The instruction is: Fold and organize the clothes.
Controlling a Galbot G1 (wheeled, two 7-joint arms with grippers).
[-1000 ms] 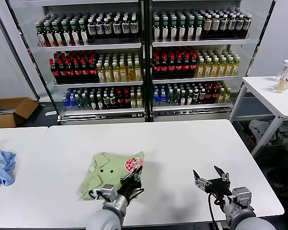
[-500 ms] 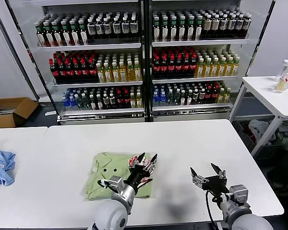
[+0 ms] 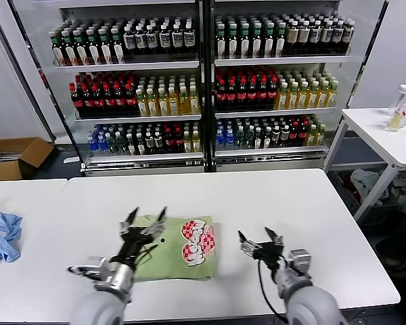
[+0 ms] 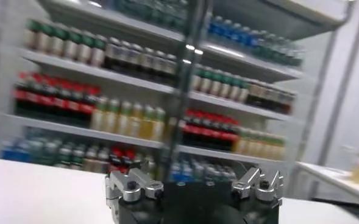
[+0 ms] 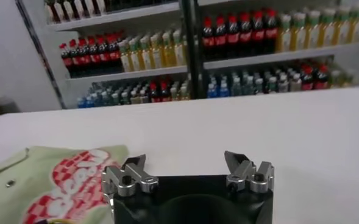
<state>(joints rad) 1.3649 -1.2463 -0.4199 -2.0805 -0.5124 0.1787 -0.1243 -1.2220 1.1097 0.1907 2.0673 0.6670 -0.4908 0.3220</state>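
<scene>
The clothes, a light green shirt point(image 3: 164, 249), lie folded into a flat rectangle on the white table point(image 3: 257, 196). Its red-and-white graphic point(image 3: 198, 242) faces up at the right end. My left gripper point(image 3: 147, 217) hovers open over the shirt's left part, holding nothing. In the left wrist view the left gripper point(image 4: 194, 178) points at the drink shelves, and the shirt is out of sight there. My right gripper point(image 3: 257, 237) stands open just right of the shirt, apart from it. The right wrist view has the right gripper point(image 5: 188, 165) over bare table, with the shirt point(image 5: 42, 182) to one side.
A light blue cloth point(image 3: 0, 235) lies at the table's far left edge. Glass-door coolers full of bottles point(image 3: 203, 88) stand behind the table. There is a cardboard box point(image 3: 13, 156) on the floor at the left. A side table point(image 3: 386, 132) with bottles point(image 3: 400, 107) stands at the right.
My left gripper opened, let go of the shirt and swung left over its left part. The shirt settled flat with the graphic on top. My right gripper moved left toward the shirt.
</scene>
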